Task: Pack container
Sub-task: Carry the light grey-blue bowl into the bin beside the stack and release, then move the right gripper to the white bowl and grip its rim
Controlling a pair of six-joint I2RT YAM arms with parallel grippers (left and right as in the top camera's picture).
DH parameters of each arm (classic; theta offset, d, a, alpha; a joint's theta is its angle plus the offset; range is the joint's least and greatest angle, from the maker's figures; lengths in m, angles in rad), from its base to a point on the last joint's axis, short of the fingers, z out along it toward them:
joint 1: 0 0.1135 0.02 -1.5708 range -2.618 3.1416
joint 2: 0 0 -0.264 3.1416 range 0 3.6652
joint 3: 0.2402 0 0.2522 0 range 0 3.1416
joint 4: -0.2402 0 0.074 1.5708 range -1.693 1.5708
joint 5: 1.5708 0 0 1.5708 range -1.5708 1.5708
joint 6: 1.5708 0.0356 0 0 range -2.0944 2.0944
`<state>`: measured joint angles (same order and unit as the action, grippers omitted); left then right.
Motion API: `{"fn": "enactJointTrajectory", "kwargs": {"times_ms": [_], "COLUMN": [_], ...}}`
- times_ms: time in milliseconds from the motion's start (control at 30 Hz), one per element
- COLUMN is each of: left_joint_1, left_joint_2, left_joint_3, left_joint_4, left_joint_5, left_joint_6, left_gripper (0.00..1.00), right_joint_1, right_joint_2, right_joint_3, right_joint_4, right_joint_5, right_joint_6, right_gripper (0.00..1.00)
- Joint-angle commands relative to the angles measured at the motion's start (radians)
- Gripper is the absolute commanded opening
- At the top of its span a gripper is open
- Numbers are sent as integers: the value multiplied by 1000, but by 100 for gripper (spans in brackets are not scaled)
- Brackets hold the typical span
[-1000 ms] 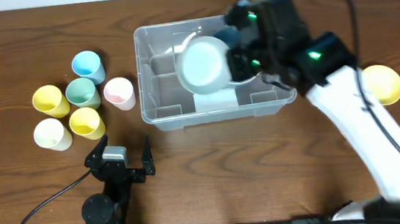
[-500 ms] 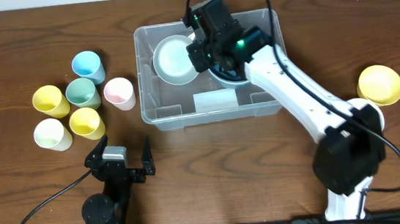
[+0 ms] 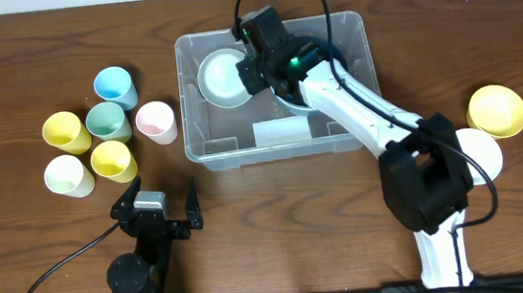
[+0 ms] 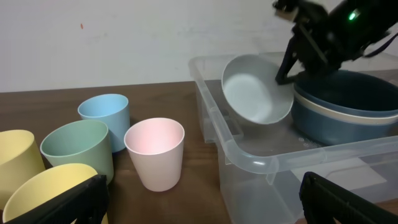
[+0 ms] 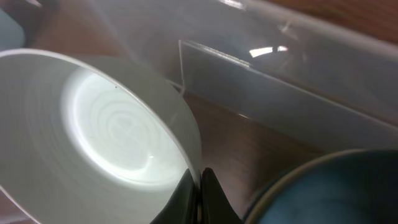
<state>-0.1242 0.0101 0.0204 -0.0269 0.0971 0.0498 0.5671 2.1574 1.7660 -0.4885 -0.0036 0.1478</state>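
Observation:
The clear plastic container (image 3: pixel 206 152) stands at the table's middle back; it also shows in the left wrist view (image 4: pixel 249 158) and the right wrist view (image 5: pixel 292 93). My right gripper (image 3: pixel 255 62) is inside it, shut on the rim of a pale grey-white bowl (image 3: pixel 224 78), held tilted over the container's left half (image 4: pixel 256 90) (image 5: pixel 99 137). Its fingers (image 5: pixel 199 196) pinch the rim. A dark blue bowl stack (image 3: pixel 299 90) sits in the container's right half (image 4: pixel 348 102). My left gripper (image 3: pixel 157 212) is open and empty near the front edge.
Several cups stand left of the container: blue (image 3: pixel 112 85), green (image 3: pixel 107 121), pink (image 3: pixel 155 121), two yellow (image 3: pixel 65 132) (image 3: pixel 112 160) and a cream one (image 3: pixel 66 175). A yellow bowl (image 3: pixel 497 109) and a white bowl (image 3: pixel 479 152) lie at the right.
My right gripper has carried the pale bowl leftward and down into the container's left half. The left arm has not moved.

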Motion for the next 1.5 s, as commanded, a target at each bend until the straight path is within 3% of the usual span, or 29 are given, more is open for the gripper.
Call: {"fn": "enactJointTrajectory", "kwargs": {"times_ms": [0,167,367,667,800,1100,1233,1467], "left_joint_1": [5,5,5,5,5,5,5,5], "left_joint_2": [-6,-6,-6,-6,-6,-6,-6,-6], "left_joint_3": [-16,-16,-16,-16,-16,-16,-16,-16], "left_joint_4": [-36,-36,-36,-36,-36,-36,-36,-36], "left_joint_5": [8,8,8,8,8,8,8,8], "left_joint_6": [2,2,2,2,2,2,2,2], "left_gripper": [98,98,98,98,98,98,98,98], "right_joint_1": [-4,-4,-5,-3,4,-27,-110,-343], "right_joint_2": [38,65,70,59,11,-214,-293,-331], "right_joint_3": [21,21,21,34,114,315,315,312], "right_joint_4": [23,52,58,35,-88,-603,-794,-1038], "right_joint_5": [9,27,40,36,33,55,86,85], "right_joint_6": [-8,-8,-8,-19,-19,33,105,224], "right_gripper": [1,1,19,20,22,41,45,43]}}
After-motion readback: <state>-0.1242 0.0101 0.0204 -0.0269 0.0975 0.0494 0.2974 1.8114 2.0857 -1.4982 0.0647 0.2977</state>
